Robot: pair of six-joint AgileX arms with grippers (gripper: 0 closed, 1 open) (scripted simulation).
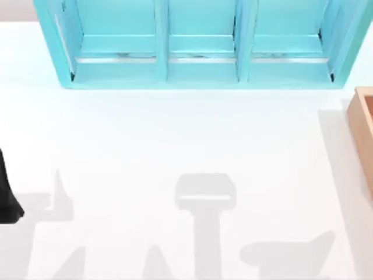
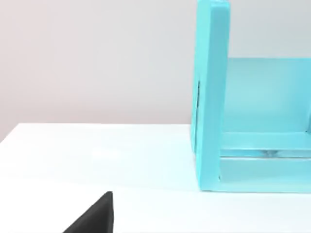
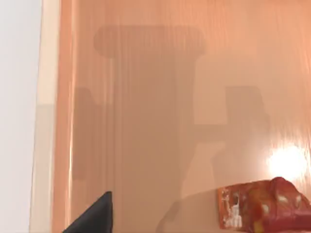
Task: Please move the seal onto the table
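The seal point(image 3: 265, 206), a small amber-orange block with a dark red top, lies on the floor of the tan wooden box point(image 3: 146, 97) in the right wrist view. My right gripper point(image 3: 95, 216) hangs over the inside of that box, its black tip apart from the seal. The white table point(image 1: 175, 140) spreads out in the top view. My left gripper point(image 2: 97, 216) is low over the table near the shelf's left end, and the left arm point(image 1: 7, 198) is a black shape at the table's left edge.
A light-blue three-compartment shelf point(image 1: 201, 46) stands along the table's back edge. The wooden box point(image 1: 364, 134) sits at the right edge. Arm shadows fall across the front of the table.
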